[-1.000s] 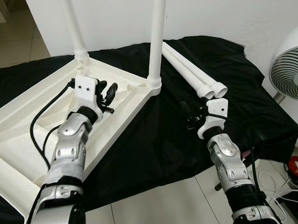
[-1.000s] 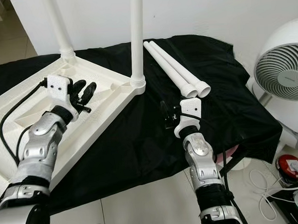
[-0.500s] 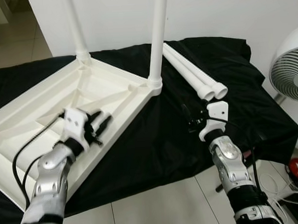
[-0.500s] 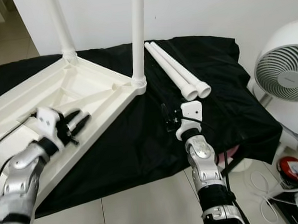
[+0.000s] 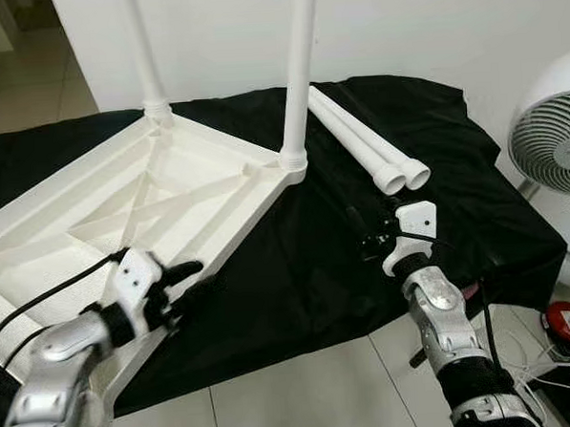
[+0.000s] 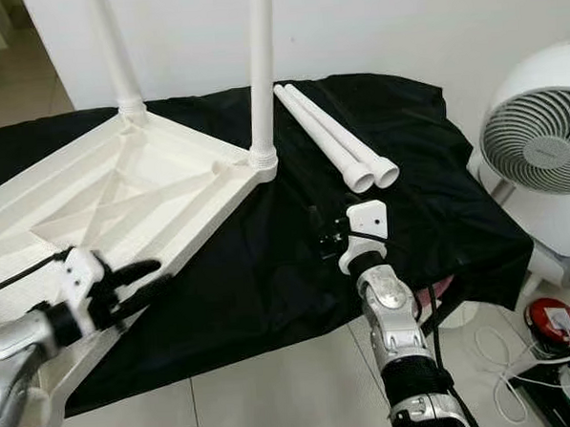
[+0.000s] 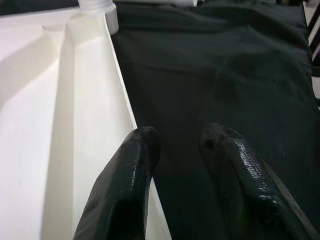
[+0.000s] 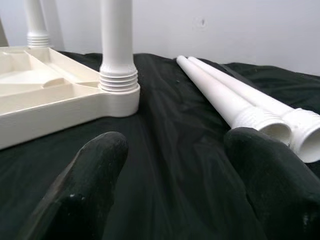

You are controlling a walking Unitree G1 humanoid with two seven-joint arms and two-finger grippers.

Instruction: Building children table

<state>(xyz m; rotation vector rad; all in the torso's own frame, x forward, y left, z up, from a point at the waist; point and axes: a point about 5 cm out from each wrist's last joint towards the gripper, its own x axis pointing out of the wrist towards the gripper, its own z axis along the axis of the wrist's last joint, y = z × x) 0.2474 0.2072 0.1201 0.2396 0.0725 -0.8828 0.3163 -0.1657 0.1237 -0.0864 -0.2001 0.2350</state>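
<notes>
Our left hand (image 5: 188, 281) hovers at the near edge of the tabletop (image 5: 85, 219), its fingers parted and empty. The tabletop lies upside down on the black cloth (image 5: 297, 261) that covers the desk. It is moulded white plastic, ribbed underneath, so we judge it light and stiff but awkward to grip flat; the raised rim is the place to take it. Two legs (image 5: 297, 69) stand screwed upright in its far corners. To their right, two loose legs (image 5: 363, 142) lie side by side on the cloth, smooth round tubes with ridged threaded collars at the near ends. We expect them to be light, rigid and apt to roll, best clasped across the shaft just behind the collar. Our right hand (image 5: 368, 240) hangs just short of those collars, spread wide and holding nothing.
</notes>
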